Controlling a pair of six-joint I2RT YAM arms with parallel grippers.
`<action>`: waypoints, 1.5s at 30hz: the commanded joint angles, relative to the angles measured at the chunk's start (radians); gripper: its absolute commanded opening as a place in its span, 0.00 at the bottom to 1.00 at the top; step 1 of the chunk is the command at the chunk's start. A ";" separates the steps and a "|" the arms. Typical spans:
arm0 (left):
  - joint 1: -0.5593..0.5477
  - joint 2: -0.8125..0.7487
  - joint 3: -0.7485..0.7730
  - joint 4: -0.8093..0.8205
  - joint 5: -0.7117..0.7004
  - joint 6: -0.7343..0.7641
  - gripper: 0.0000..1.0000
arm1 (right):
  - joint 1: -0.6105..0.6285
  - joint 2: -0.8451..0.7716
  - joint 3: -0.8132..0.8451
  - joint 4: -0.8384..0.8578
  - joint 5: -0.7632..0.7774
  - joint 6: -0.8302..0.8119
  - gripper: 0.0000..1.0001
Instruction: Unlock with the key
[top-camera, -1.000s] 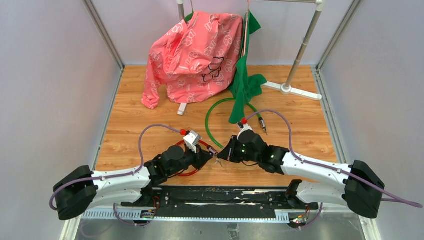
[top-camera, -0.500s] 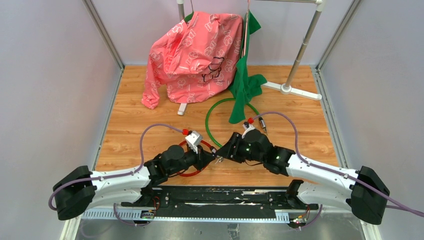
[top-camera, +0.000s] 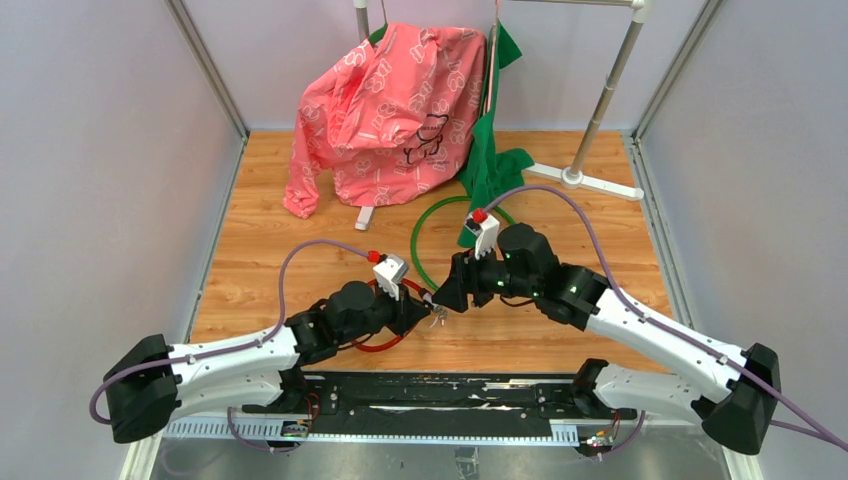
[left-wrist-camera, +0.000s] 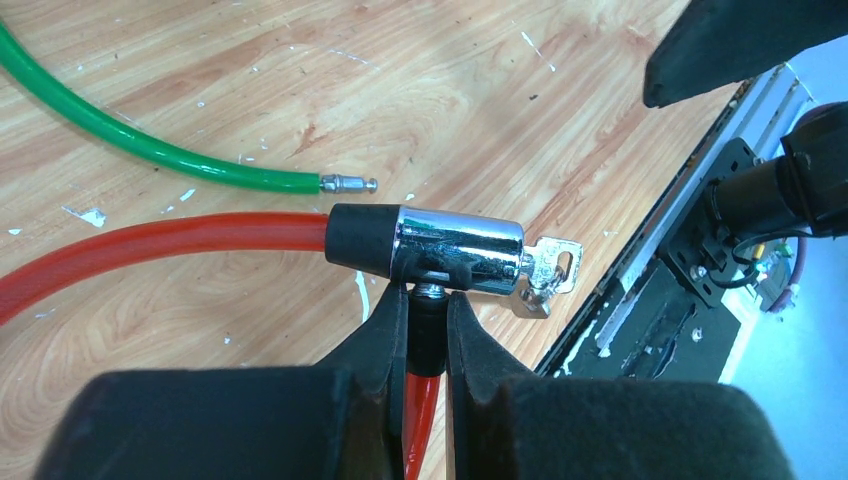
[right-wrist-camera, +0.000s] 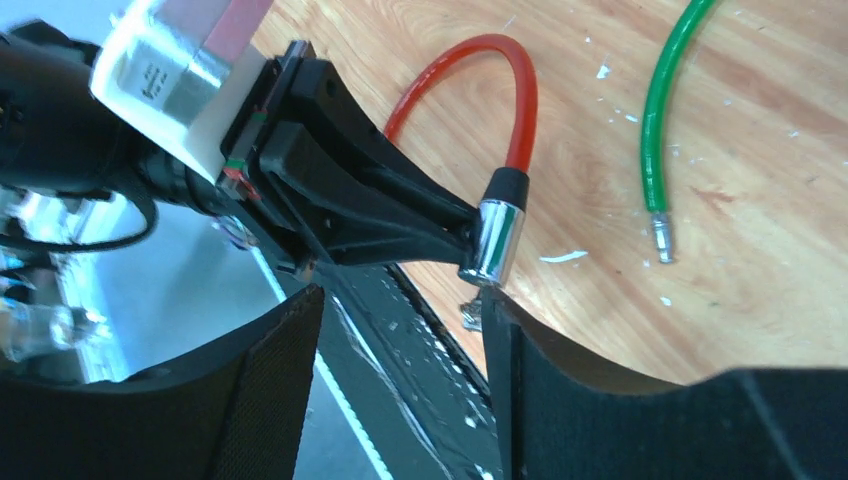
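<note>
A red cable (left-wrist-camera: 150, 245) ends in a chrome lock cylinder (left-wrist-camera: 460, 245). A silver key (left-wrist-camera: 550, 270) sticks out of the cylinder's end. My left gripper (left-wrist-camera: 428, 305) is shut on the black stub of the cable just under the cylinder and holds the lock a little above the wooden floor. In the right wrist view the cylinder (right-wrist-camera: 497, 240) and the key (right-wrist-camera: 470, 318) sit just beyond my right gripper (right-wrist-camera: 398, 295). That gripper is open, with nothing between its fingers. From above, the right gripper (top-camera: 450, 295) faces the left gripper (top-camera: 420, 305) across the key (top-camera: 438, 315).
A green cable (top-camera: 420, 240) loops on the floor behind the lock, its metal tip (left-wrist-camera: 345, 183) lying loose near the cylinder. A pink garment (top-camera: 390, 110) and a green cloth (top-camera: 490, 165) hang on a rack (top-camera: 590, 180) at the back. The black base rail (top-camera: 430, 395) runs along the near edge.
My right gripper has opened, let go of the key and drawn up and back a little. The left gripper still holds the lock in nearly the same place.
</note>
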 joint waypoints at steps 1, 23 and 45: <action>-0.006 -0.005 0.069 -0.061 -0.037 -0.026 0.00 | 0.032 0.034 0.089 -0.222 0.049 -0.245 0.61; -0.006 -0.052 0.156 -0.216 -0.091 -0.049 0.00 | 0.153 0.115 0.037 -0.099 0.279 0.024 0.47; -0.006 0.015 0.377 -0.535 -0.115 -0.090 0.00 | 0.245 0.140 0.153 -0.232 0.329 -0.769 0.59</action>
